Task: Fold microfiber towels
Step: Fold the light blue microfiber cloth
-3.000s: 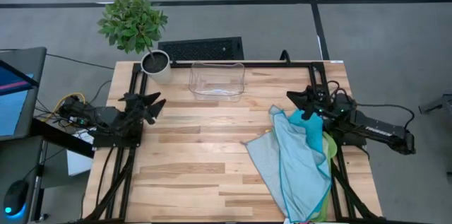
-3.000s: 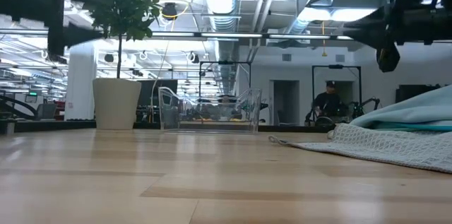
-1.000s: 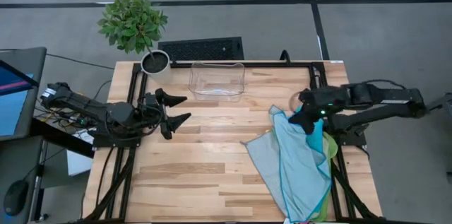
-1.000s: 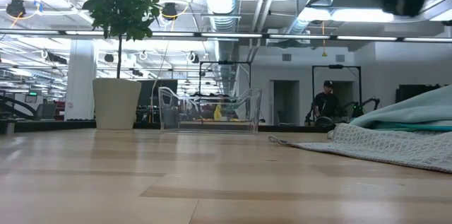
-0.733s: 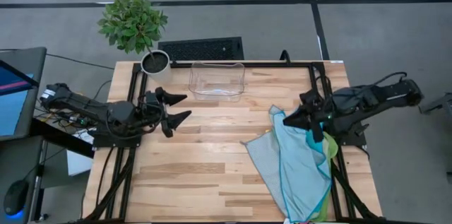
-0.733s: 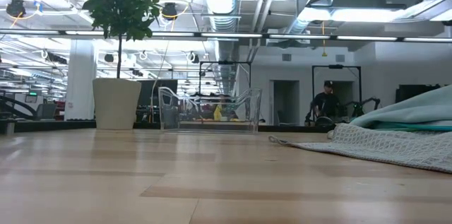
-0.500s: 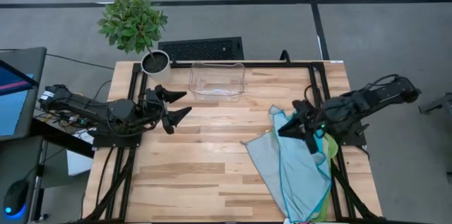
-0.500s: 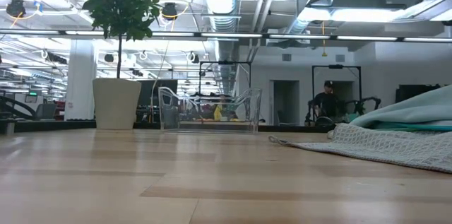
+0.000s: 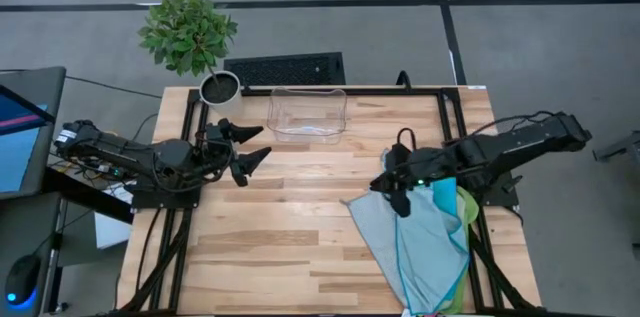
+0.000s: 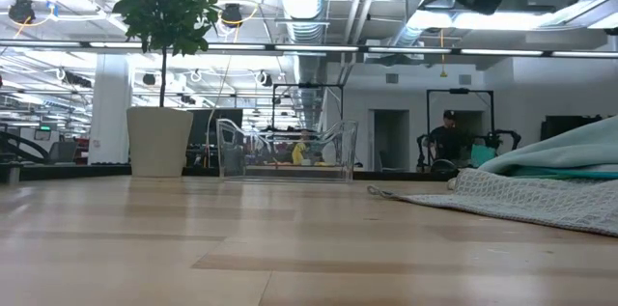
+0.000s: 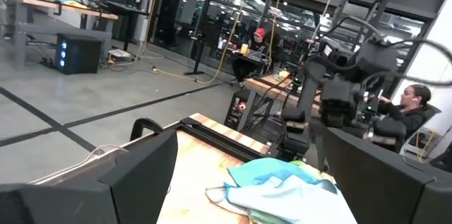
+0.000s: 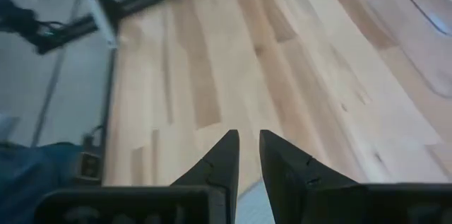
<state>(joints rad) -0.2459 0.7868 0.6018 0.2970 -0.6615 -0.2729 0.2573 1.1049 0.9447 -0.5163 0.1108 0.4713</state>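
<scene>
Here we have the microfiber towels (image 9: 418, 232) heaped at the table's (image 9: 290, 217) right side, roughly four o'clock from its middle in the high view, with the pile's long axis running from twelve to six along the right edge. A light blue towel (image 9: 375, 222) lies on top, one flap spread toward nine o'clock; teal, lime green and a sliver of pink show beneath it.

The right gripper (image 9: 398, 189) is by far the nearer. It hangs over the pile's upper left corner, and the towel's loose flap lies at about six o'clock from its fingertips. In the right wrist view we see its fingers (image 12: 224, 155) narrowly parted with bare wood showing through the slit, pinching nothing. We judge that the next move is a drop onto that blue edge for a corner pickup.

The left gripper (image 9: 245, 149) waits well apart at the table's left, near nine o'clock, fingers spread wide and pointing toward the pile. A clear plastic bin (image 9: 307, 114) sits at twelve o'clock and a potted plant (image 9: 190, 37) at eleven.

We cannot count the towels; the lower layers are buried, and the pile's bottom end runs off the table edge. The low view shows only a textured towel edge (image 10: 521, 198), and the height of the right gripper above the cloth is hard to make out.
</scene>
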